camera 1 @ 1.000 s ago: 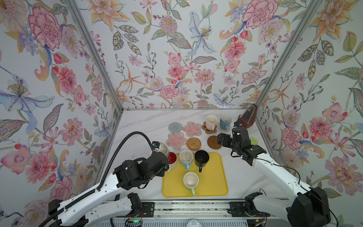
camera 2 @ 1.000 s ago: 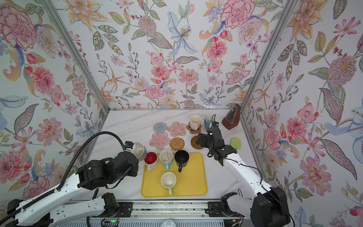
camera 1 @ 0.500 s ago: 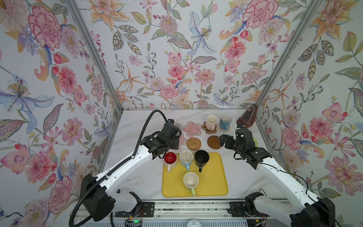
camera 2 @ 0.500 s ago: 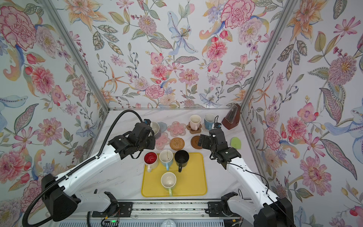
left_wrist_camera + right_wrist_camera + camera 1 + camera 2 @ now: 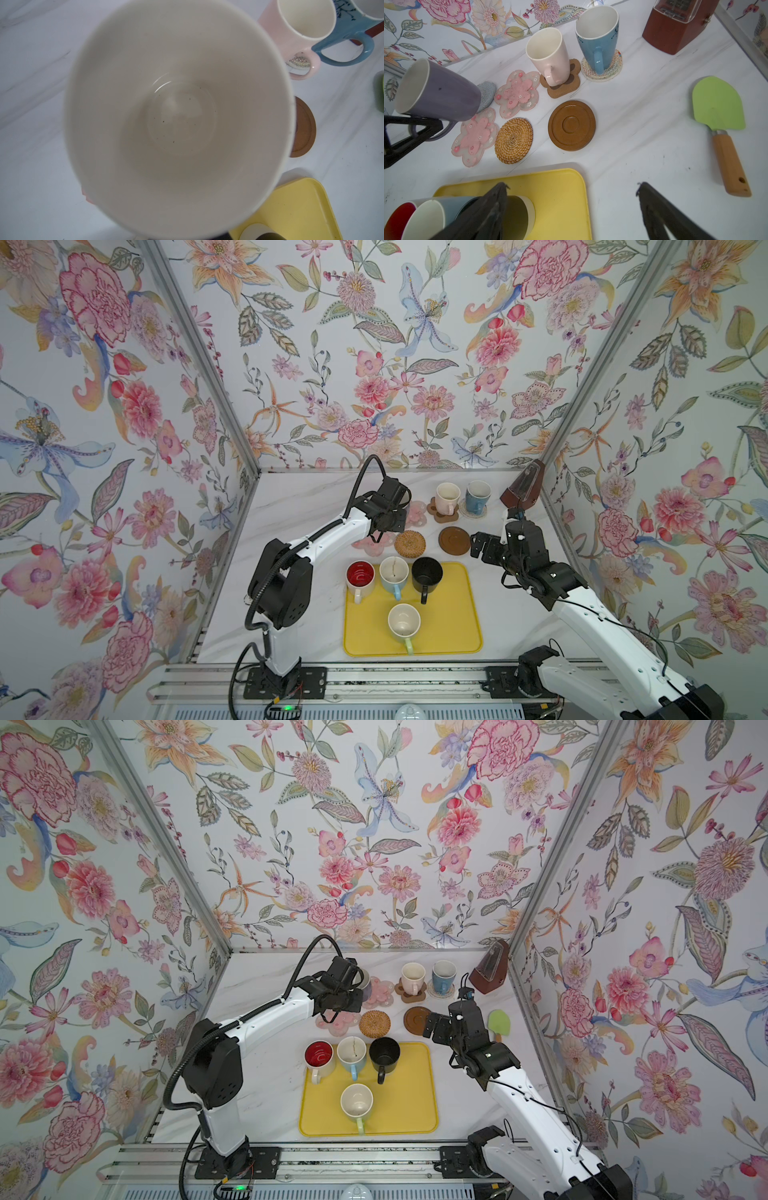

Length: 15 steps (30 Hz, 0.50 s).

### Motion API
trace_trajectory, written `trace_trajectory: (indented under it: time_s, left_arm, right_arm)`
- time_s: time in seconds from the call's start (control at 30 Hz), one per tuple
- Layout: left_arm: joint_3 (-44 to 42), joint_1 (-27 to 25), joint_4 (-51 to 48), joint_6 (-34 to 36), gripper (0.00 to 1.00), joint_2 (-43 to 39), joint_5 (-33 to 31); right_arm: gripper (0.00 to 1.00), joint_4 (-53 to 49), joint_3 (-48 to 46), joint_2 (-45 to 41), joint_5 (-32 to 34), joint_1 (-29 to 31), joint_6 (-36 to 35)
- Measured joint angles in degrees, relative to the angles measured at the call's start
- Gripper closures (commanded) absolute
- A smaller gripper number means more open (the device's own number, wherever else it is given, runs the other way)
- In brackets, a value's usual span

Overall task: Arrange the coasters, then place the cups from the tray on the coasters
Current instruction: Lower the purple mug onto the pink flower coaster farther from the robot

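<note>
the left gripper (image 5: 415, 129), clamped on the purple mug (image 5: 440, 91) by its handle, has swung it from the tray's (image 5: 560, 187) left edge to hover tilted by the far pink flower coaster beyond the tray's far edge, so set-down looks next. the right gripper (image 5: 572, 185) gapes empty beyond the tray's far right corner.

- We see bright, even, diffuse light in both top views; shadows on the tabletop (image 5: 303, 506) are soft and faint.
- The purple cup (image 5: 178, 124) fills the left wrist view, out of focus.
- We notice wide-angle bending at the right wrist view's edges.
</note>
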Motion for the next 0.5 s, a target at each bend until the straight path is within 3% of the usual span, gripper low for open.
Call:
trace_trajectory:
  time_s: [0.5]
  left_arm:
    - [18.3, 0.6, -2.8, 0.7, 1.0, 16.0, 1.6]
  right_arm:
    - [0.01, -1.0, -1.6, -1.3, -1.3, 0.0, 1.3]
